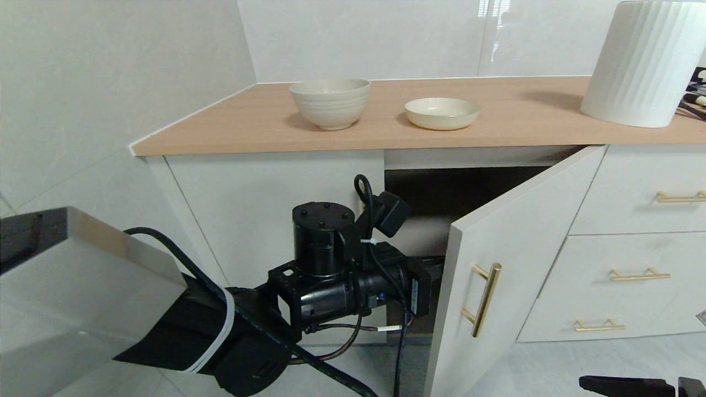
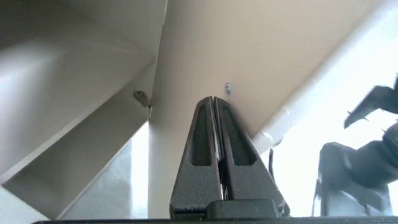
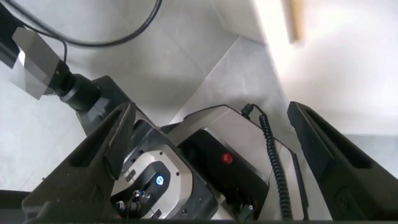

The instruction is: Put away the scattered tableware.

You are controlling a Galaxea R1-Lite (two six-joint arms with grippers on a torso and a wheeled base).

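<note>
The left claw [image 2: 213, 101] has its two black fingers pressed flat together with nothing between them, the tips close to a pale cupboard panel [image 2: 249, 56] that carries one small screw [image 2: 228, 88], with one metal fitting [image 2: 142, 97] off to the side on the panel edge. In the head view the left arm [image 1: 331, 275] runs low into the open cupboard, and the claw end is hidden behind the one open door [image 1: 513, 248], which stands just to the claw's right with a brass handle [image 1: 484, 298] on its outer face. The tableware numbers two pieces, both well above this claw on the wooden countertop [image 1: 524, 116]: one deep cream bowl [image 1: 330, 102], up and to the claw's left, and one shallow cream dish [image 1: 442, 113], almost straight above; they stand upright, near each other but apart. The countertop slab and the cupboard's top rail lie between the claw and both pieces. Farther to the claw's right, one tall white ribbed container [image 1: 640, 60] stands on the same counter, with some dark items at the edge beyond it, too cut off to name. Below it are three drawers, each with one brass handle [image 1: 681, 196] [image 1: 640, 274] [image 1: 598, 325]. The right claw [image 3: 211, 109] has its fingers [image 3: 118, 143] spread wide, holding nothing, over grey floor tiles [image 3: 205, 37], well below the bowl and the dish.
</note>
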